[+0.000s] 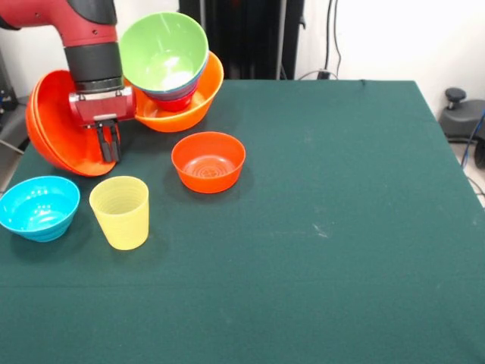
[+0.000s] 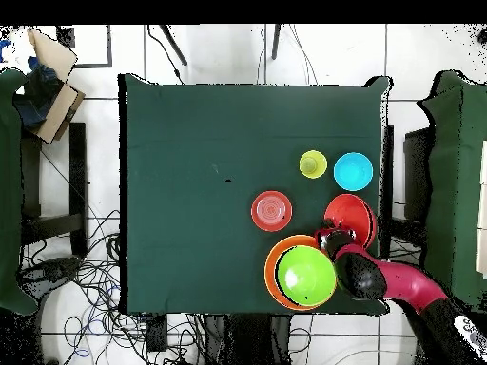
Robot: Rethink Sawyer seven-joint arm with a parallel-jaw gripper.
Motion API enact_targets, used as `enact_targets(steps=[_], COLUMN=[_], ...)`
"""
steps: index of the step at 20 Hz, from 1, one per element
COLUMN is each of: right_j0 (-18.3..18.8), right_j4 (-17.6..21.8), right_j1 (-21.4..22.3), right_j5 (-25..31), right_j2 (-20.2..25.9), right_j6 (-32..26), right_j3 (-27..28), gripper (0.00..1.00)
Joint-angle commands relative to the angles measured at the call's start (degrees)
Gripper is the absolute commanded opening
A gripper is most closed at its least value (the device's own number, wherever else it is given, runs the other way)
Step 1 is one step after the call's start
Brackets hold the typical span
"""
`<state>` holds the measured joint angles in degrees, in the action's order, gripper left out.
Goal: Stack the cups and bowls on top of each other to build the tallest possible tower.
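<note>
Cyan bowl [image 1: 39, 206] sits upright at the left edge of the front view, free on the green table [image 1: 341, 227], and just to its right stands the pale-yellow tumbler [image 1: 120, 211], mouth up, untouched. Above those two, a big red-orange bowl [image 1: 57, 125], nested in another, is tipped up on its edge, hollow facing right, and the gripper [image 1: 109, 144] hangs right in front of it. Fingers drawn close together, pointing down; they overlap the bowl's inside, but whether they pinch its rim I cannot tell. My guess is that the tilt comes from the gripper lifting or propping it.

Moving right, the tower [image 1: 178, 106]: a wide light-orange bowl at the bottom, a red and a blue one nested in it, a lime green bowl [image 1: 163, 49] on top, the whole pile leaning a touch. From overhead the green one fills the orange rim [image 2: 270, 276], with the arm just beside it. Next, a smaller red-orange bowl [image 1: 208, 161] rests alone, upright, near the tower and well clear of the tumbler. Nothing further right but bare cloth.

Tower's partly up; five pieces left, the tumbler likely last
</note>
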<state>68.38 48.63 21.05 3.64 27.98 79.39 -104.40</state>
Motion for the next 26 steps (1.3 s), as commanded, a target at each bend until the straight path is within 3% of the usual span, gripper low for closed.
enact_targets(steps=[1, 9, 10, 17, 21, 26], right_j0=[-5.94, -5.45, -5.16, -1.38, -0.98, -1.93], right_j4=[3.77, 1.91, 1.65, -1.16, -3.37, -4.01], right_j1=[-4.36, -1.99, -1.85, 0.69, 2.59, 3.73], right_j5=[2.03, 3.03, 3.22, 7.51, 10.35, 11.78], right_j2=[-5.34, -4.96, -4.66, -0.71, 0.64, -0.88], right_j6=[3.69, 3.2, 3.1, 0.46, -0.38, -0.77], right_j3=[5.81, 3.88, 3.68, 0.63, -0.93, -0.26], gripper=[0.0, 0.0, 1.0, 1.0, 1.0, 1.0])
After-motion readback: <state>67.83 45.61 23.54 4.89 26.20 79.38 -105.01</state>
